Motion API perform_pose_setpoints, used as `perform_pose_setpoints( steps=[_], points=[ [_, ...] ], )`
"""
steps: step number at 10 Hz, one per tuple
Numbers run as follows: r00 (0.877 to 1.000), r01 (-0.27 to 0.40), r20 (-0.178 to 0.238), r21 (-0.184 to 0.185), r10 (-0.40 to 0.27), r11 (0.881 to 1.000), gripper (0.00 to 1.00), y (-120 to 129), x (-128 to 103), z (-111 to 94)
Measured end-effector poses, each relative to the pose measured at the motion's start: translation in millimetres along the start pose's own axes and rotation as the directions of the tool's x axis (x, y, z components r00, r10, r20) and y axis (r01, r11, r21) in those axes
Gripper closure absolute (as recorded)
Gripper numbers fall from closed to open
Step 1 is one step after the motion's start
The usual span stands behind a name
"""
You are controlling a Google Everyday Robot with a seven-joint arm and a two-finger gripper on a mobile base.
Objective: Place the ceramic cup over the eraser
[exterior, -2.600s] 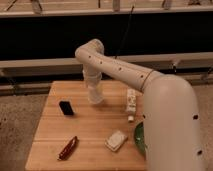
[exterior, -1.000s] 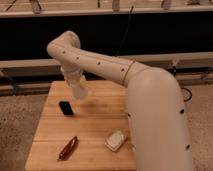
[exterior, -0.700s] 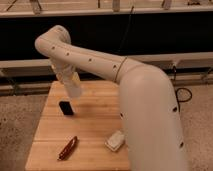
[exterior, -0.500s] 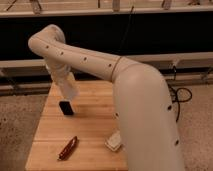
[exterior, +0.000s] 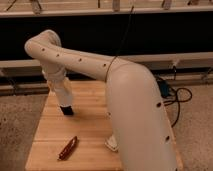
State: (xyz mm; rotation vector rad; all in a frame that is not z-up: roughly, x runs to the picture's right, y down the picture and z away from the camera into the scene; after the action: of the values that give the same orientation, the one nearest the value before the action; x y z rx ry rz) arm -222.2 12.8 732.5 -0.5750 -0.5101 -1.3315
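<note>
Fingers clamped shut; gripper (exterior: 65,100) hangs straight down over eraser (exterior: 67,110), arm bent over table (exterior: 90,132).

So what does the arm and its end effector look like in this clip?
The arm is bulky, smooth, off-white, made of rounded tubular segments with small dark dots along them. A thin dark cable runs behind it. The end effector, over the table's left side, shows as a pale tapered tip.

No lettering, label, brand, number or sign can be read anywhere: not on the pale wooden worktop (exterior: 90,135), the off-white robot arm (exterior: 125,100), or the slim reddish-brown item (exterior: 67,148) at lower left. The gripper (exterior: 65,104) hangs left of centre, over the small black rectangular block (exterior: 68,110), and bears no markings.
</note>
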Motion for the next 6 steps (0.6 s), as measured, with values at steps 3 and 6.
perform_pose_setpoints(
  steps=[3, 6],
  points=[
    [0.999, -0.014, 0.038, 0.014, 0.013, 1.0, 0.99, 4, 5, 32],
    [0.997, -0.015, 0.073, 0.016, 0.014, 1.0, 0.96, 4, 7, 60]
  ],
)
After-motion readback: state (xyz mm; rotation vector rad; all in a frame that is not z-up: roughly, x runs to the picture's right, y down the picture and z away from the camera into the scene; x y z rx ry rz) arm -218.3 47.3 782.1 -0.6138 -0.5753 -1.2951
